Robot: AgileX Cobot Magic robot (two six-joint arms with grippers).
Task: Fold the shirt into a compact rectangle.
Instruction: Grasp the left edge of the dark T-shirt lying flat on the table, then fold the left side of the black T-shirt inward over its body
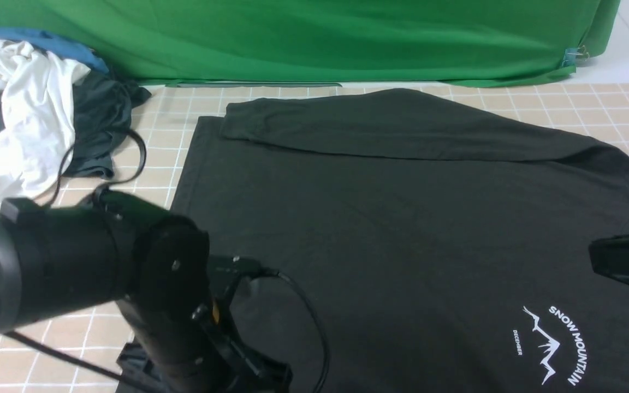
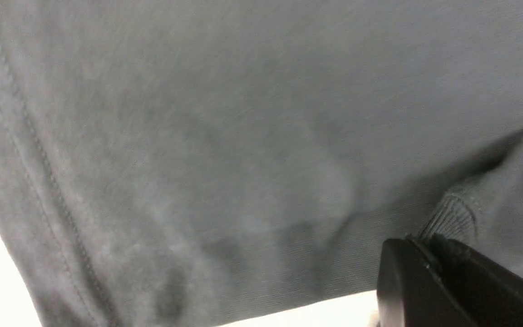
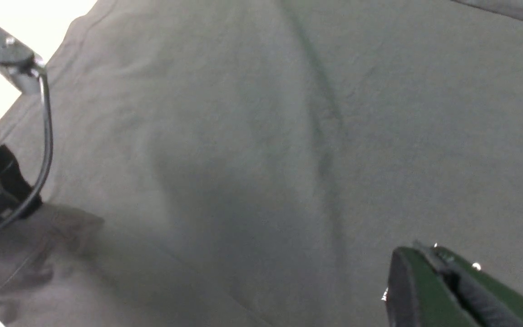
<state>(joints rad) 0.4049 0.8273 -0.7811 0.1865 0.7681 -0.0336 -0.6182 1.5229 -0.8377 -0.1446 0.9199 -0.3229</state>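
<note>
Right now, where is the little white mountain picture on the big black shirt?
In the front view, the white mountain logo sits on the right side of the black cotton shirt, near the bottom edge, just nearer the camera than the right gripper.

Robot lab, green backdrop [image 1: 314, 38], gridded tabletop [image 1: 582, 106]

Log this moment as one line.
shirt: spread, far sleeve folded over | left gripper: shut on cuff | right gripper: unclear, over shirt

The black shirt [image 1: 402, 218] lies flat on the tiled table [image 1: 593, 103].
</note>
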